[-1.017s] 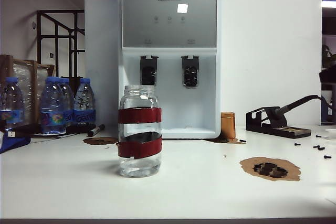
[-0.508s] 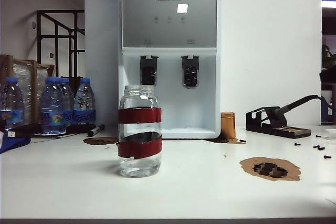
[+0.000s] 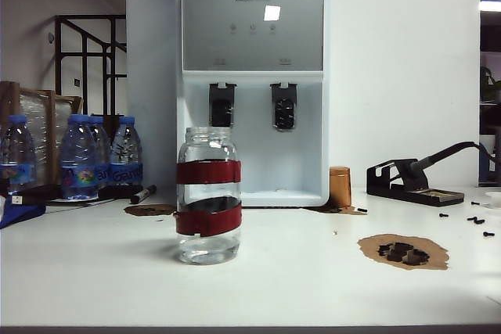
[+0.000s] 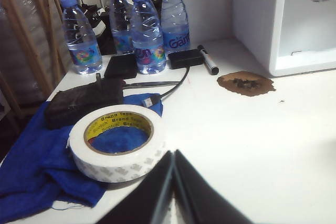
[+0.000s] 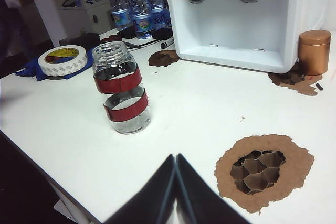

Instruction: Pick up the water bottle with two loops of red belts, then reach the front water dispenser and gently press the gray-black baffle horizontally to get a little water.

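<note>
Exterior view: clear round red-banded water bottle [image 3: 208, 195]

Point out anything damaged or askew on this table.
The tabletop is gouged: a brown hole exposes honeycomb core, with smaller brown patches near the dispenser. The jar's lower red band sits tilted. Both claws, left and right, are shut, away from the jar.

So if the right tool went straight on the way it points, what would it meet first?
Probably nothing soon. The right tool, shut, points over bare table toward the water dispenser; the water bottle stands off to one side. Depth is unclear.
</note>
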Controlling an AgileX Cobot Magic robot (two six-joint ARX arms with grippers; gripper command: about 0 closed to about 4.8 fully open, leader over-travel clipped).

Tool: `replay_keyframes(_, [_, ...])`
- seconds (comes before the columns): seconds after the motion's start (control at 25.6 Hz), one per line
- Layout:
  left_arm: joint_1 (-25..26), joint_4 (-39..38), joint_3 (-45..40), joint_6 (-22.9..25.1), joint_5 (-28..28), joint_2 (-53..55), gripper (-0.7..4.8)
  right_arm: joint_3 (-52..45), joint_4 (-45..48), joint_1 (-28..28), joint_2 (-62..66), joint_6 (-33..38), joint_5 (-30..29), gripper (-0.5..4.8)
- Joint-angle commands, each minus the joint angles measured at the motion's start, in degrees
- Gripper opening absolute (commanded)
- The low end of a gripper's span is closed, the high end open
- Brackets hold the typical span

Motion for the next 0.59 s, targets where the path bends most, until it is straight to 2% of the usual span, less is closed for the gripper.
replay_keyframes(0.04, [0.1,0.0,-0.1,0.2,0.2,-0.1,-0.04,0.0,0.7,0.2,0.0,0.0,1.1,-0.02])
replay_keyframes(0.2, [0.1,0.0,-0.1,0.2,0.2,-0.1,-0.04,0.0,0.6,0.2,0.0,0.0,1.9,-0.02])
replay_keyframes(0.35, [0.1,0.0,-0.1,0.2,0.2,-0.1,-0.04,0.0,0.4,0.1,0.0,0.0,6.1,-0.02])
replay_keyframes(0.59, [0.1,0.0,-0.1,0.2,0.2,-0.1,-0.04,0.1,0.3,0.1,0.0,0.0,6.6,-0.02])
